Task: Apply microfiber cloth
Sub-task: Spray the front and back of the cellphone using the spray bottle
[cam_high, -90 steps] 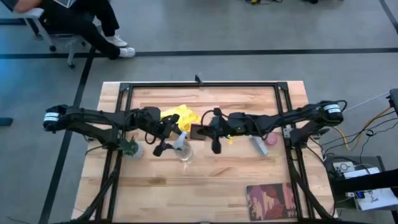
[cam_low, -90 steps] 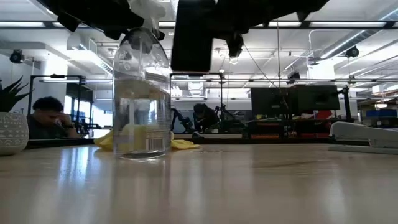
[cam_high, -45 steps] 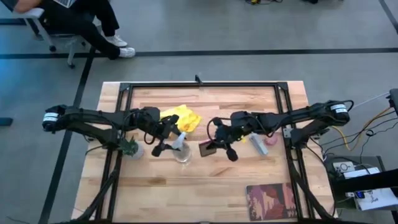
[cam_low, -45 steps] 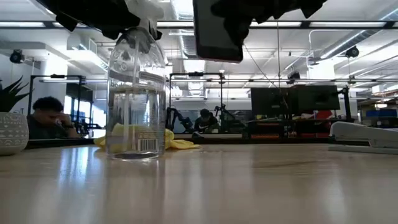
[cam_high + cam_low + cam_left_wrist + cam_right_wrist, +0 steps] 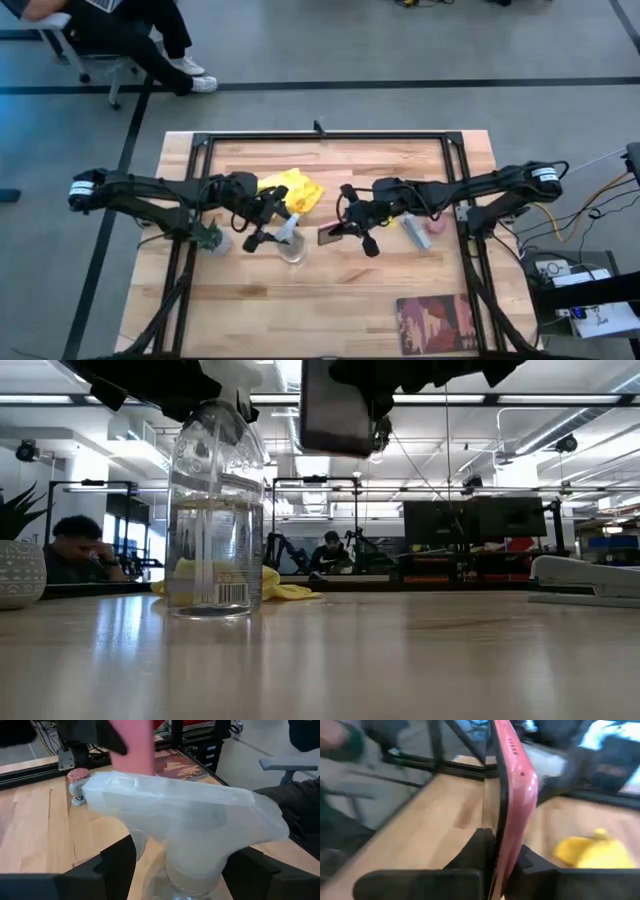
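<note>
Two grippers engaged, neither on the cloth (image 5: 292, 189). Left gripper (image 5: 268, 231), left of centre in the high view, clenched around the neck of the spray bottle (image 5: 217, 520), which stands upright on the table (image 5: 340, 300) in the low view. Right gripper (image 5: 347, 228), at centre of the high view, clamped on the phone (image 5: 337, 408), held clear of the table near the top of the low view; pink edge of the phone seen pinched between the fingers in the right wrist view. Cloth lying loose and crumpled on the table, above centre-left in the high view, just beyond the bottle and apart from both grippers; visible low behind the bottle in the low view. No contact between cloth and phone. Judged status: wiping not begun; phone lifted and presented, cloth untouched. Remaining, by judgement: free one gripper, grasp the cloth, bring it against the phone.
</note>
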{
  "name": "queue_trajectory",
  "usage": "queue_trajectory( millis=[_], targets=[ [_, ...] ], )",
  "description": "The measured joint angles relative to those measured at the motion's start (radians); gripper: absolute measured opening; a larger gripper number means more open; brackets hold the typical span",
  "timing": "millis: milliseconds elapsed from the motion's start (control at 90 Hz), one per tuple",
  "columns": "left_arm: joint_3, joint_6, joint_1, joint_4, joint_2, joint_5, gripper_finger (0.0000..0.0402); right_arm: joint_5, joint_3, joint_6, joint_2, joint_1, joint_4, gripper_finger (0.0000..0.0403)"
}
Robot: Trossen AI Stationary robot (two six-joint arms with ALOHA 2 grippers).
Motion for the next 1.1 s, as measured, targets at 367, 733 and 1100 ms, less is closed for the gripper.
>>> queue_trajectory(
  millis=[367,733,1100],
  targets=[
    [0.000,-0.083,0.000,0.002,-0.004,-0.011,0.0227,0.460,0.000,-0.355,0.012,0.097,-0.045,0.0003],
    [0.000,-0.241,0.013,0.013,-0.005,-0.009,0.0248,0.835,0.000,-0.638,0.127,0.112,0.005,0.0003],
    [0.000,-0.317,0.030,0.068,-0.004,-0.079,0.0241,1.155,0.095,-1.179,0.373,0.127,0.081,0.0003]
  ],
)
